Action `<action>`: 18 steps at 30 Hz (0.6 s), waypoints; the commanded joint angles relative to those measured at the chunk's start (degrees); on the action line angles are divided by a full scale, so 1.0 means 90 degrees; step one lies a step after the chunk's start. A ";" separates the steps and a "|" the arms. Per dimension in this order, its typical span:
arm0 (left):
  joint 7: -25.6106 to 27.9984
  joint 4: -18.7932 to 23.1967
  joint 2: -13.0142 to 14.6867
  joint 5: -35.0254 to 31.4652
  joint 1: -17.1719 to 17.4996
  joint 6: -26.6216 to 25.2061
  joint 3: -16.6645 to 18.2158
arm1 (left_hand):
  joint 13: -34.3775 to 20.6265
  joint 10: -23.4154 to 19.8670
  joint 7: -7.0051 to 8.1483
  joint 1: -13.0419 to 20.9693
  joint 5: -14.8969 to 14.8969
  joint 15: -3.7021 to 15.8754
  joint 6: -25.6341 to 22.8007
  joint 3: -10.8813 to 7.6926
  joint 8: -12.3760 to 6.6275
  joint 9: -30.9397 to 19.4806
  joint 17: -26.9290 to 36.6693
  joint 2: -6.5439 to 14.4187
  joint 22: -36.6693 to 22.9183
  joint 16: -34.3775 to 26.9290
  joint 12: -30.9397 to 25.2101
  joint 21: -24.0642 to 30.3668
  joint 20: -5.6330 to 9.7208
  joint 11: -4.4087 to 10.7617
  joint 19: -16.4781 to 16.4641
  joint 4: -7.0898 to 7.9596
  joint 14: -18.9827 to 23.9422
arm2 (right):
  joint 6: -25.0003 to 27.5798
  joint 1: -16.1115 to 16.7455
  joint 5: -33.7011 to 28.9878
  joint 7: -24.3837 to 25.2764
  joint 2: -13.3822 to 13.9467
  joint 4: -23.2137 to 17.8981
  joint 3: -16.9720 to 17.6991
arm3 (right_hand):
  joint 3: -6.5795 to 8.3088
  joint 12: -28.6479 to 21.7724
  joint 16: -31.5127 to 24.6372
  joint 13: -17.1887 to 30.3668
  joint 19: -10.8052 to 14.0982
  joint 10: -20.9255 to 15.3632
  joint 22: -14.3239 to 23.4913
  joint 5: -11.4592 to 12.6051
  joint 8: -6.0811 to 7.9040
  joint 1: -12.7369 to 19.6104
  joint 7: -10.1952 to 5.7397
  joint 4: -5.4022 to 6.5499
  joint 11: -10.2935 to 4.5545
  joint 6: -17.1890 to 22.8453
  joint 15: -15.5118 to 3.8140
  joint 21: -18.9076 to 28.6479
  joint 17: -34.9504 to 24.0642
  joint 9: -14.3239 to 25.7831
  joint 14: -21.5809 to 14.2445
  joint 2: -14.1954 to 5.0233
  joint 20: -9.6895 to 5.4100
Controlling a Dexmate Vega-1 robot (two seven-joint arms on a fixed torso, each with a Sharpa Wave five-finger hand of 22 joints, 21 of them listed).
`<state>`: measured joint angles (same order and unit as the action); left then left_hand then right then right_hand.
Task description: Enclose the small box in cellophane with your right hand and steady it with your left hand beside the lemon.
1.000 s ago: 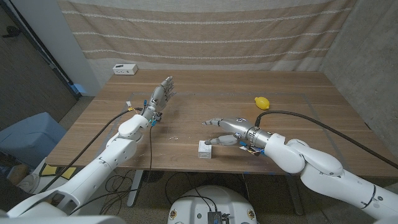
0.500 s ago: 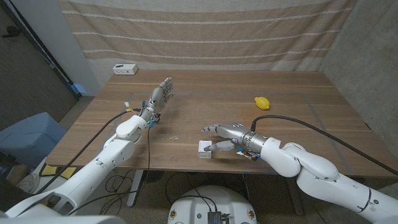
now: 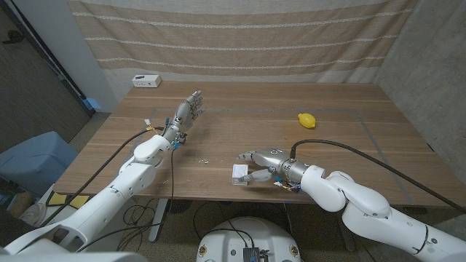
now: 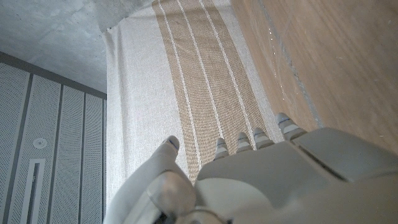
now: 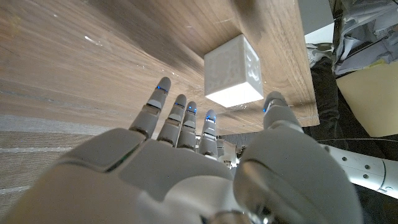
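Right hand [image 3: 261, 163] closing in on the small box [image 3: 239, 174], fingers spread and empty.
Over the last second it has lowered toward the table; the lemon [image 3: 307, 120] lies well apart. Left hand [image 3: 188, 110] stays raised, open: no grasp yet.

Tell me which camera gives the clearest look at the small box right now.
The right wrist view: the small box sits large and unobstructed just beyond the open right hand. The head view shows it small near the table's front edge.
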<state>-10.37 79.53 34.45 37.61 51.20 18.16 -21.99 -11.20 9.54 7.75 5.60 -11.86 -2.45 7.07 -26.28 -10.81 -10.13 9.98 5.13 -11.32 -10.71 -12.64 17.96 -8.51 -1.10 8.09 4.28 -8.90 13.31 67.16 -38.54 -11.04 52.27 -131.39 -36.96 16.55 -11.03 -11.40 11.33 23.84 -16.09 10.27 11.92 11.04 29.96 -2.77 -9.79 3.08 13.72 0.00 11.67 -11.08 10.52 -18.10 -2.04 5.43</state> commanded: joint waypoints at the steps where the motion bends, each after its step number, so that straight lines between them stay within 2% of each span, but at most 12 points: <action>1: -0.0130 0.0011 0.0080 0.0014 -0.0049 -0.0067 -0.0013 | -0.0005 0.0007 0.0024 -0.0050 0.0000 0.0007 -0.0004 -0.0019 0.0015 -0.0017 0.0026 -0.0035 -0.0018 0.0006 0.0034 -0.0006 -0.0024 -0.0025 -0.0006 -0.0046 0.0037 | 0.0391 -0.0043 -0.0256 -0.0096 -0.0161 0.0115 -0.0278 | 0.0065 -0.0032 -0.0012 0.0026 0.0027 -0.0045 0.0014 0.0035 0.0022 0.0109 0.0011 -0.0012 -0.0011 0.0059 -0.0046 0.0013 -0.0011 0.0030 -0.0011 -0.0011 0.0010; 2: -0.0137 0.0015 0.0086 0.0016 -0.0054 -0.0076 -0.0014 | -0.0005 0.0030 0.0023 -0.0050 0.0000 0.0009 -0.0004 -0.0019 0.0015 -0.0017 0.0026 -0.0035 -0.0018 0.0006 0.0044 -0.0007 -0.0021 0.0014 -0.0009 -0.0047 0.0036 | 0.0416 -0.0045 -0.0268 -0.0088 -0.0175 0.0134 -0.0292 | 0.0068 -0.0032 -0.0011 0.0026 0.0028 -0.0045 0.0014 0.0036 0.0023 0.0115 0.0012 -0.0012 -0.0012 0.0061 -0.0050 0.0013 -0.0011 0.0030 -0.0008 -0.0012 0.0011; 3: -0.0143 0.0022 0.0094 0.0019 -0.0058 -0.0091 -0.0015 | -0.0005 0.0020 0.0027 -0.0051 0.0000 0.0017 -0.0003 -0.0019 0.0015 -0.0017 0.0026 -0.0036 -0.0018 0.0005 0.0040 -0.0007 -0.0019 -0.0024 -0.0013 -0.0048 0.0039 | 0.0431 -0.0043 -0.0263 -0.0059 -0.0188 0.0162 -0.0295 | 0.0081 -0.0042 -0.0015 0.0026 0.0034 -0.0070 0.0014 0.0038 0.0030 0.0140 0.0023 -0.0015 -0.0026 0.0081 -0.0053 0.0016 -0.0010 0.0030 -0.0017 -0.0014 0.0009; 12: -0.0171 0.0000 0.0117 0.0025 -0.0113 -0.0125 -0.0003 | -0.0005 0.0009 0.0023 -0.0055 0.0000 0.0013 0.0000 -0.0017 0.0016 -0.0018 0.0026 -0.0035 -0.0019 0.0007 0.0037 -0.0015 -0.0021 -0.0008 -0.0018 -0.0050 0.0033 | 0.0399 -0.0205 -0.0433 0.0061 -0.0317 0.0416 -0.0488 | 0.0235 -0.0108 -0.0069 0.0022 0.0177 -0.0293 0.0012 0.0057 0.0149 0.0463 0.0130 -0.0049 0.0027 0.0463 -0.0130 0.0060 0.0002 0.0027 -0.0185 -0.0030 -0.0020; 15: -0.0180 -0.0060 0.0108 0.0040 -0.0169 -0.0165 0.0000 | -0.0005 -0.0005 0.0028 -0.0057 0.0000 0.0018 -0.0001 -0.0016 0.0015 -0.0017 0.0026 -0.0036 -0.0019 0.0006 0.0032 -0.0015 -0.0018 -0.0019 -0.0025 -0.0051 0.0038 | 0.0205 -0.0188 -0.0539 0.0468 -0.0370 0.0525 -0.0519 | 0.0387 -0.0183 -0.0159 0.0016 0.0416 -0.0649 0.0011 0.0062 0.0315 0.0780 0.0214 -0.0013 -0.0048 0.1062 -0.0207 0.0126 -0.0004 0.0031 -0.0479 -0.0071 -0.0065; 16: -0.0179 -0.0063 0.0105 0.0063 -0.0181 -0.0204 0.0002 | -0.0005 0.0008 0.0026 -0.0059 0.0000 0.0016 0.0001 -0.0015 0.0016 -0.0017 0.0026 -0.0037 -0.0019 0.0006 0.0038 -0.0017 -0.0017 0.0008 -0.0025 -0.0051 0.0037 | 0.0151 -0.0183 -0.0523 0.0550 -0.0382 0.0545 -0.0512 | 0.0451 -0.0224 -0.0211 0.0012 0.0548 -0.0887 0.0012 0.0054 0.0383 0.0953 0.0215 -0.0018 -0.0024 0.1359 -0.0256 0.0156 -0.0011 0.0033 -0.0648 -0.0120 -0.0106; 17: -0.0199 -0.0093 0.0092 0.0079 -0.0202 -0.0213 0.0000 | -0.0006 0.0009 0.0025 -0.0059 0.0000 0.0012 0.0001 -0.0015 0.0016 -0.0017 0.0026 -0.0036 -0.0019 0.0006 0.0038 -0.0018 -0.0018 -0.0012 -0.0025 -0.0051 0.0037 | 0.0081 -0.0171 -0.0493 0.0673 -0.0404 0.0581 -0.0498 | 0.0460 -0.0242 -0.0214 0.0012 0.0561 -0.0967 0.0012 0.0051 0.0409 0.0997 0.0233 -0.0022 -0.0018 0.1456 -0.0264 0.0155 -0.0009 0.0034 -0.0673 -0.0112 -0.0107; 18: -0.0216 -0.0120 0.0088 0.0084 -0.0224 -0.0227 -0.0006 | -0.0006 0.0001 0.0020 -0.0060 0.0000 0.0010 0.0003 -0.0015 0.0017 -0.0017 0.0026 -0.0035 -0.0019 0.0004 0.0035 -0.0017 -0.0016 -0.0013 -0.0028 -0.0051 0.0041 | -0.0018 -0.0165 -0.0510 0.0818 -0.0407 0.0625 -0.0498 | 0.0503 -0.0271 -0.0251 0.0010 0.0681 -0.1191 0.0014 0.0053 0.0529 0.1162 0.0269 -0.0022 -0.0021 0.1880 -0.0314 0.0179 -0.0011 0.0041 -0.0831 -0.0109 -0.0131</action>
<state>-11.66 79.50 35.30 37.79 50.25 17.22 -22.02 -11.20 9.54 7.75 5.21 -11.86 -2.45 7.07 -26.28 -10.81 -10.13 9.98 4.75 -11.32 -10.72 -12.19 17.96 -8.51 -1.10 8.09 4.28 -8.90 16.29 65.96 -41.86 -9.78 49.91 -128.35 -40.44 20.22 -12.83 -12.96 11.32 28.21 -23.49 10.26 11.92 14.23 38.03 -0.87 -9.96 2.89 25.17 -2.08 12.64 -11.01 10.52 -23.30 -2.81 4.61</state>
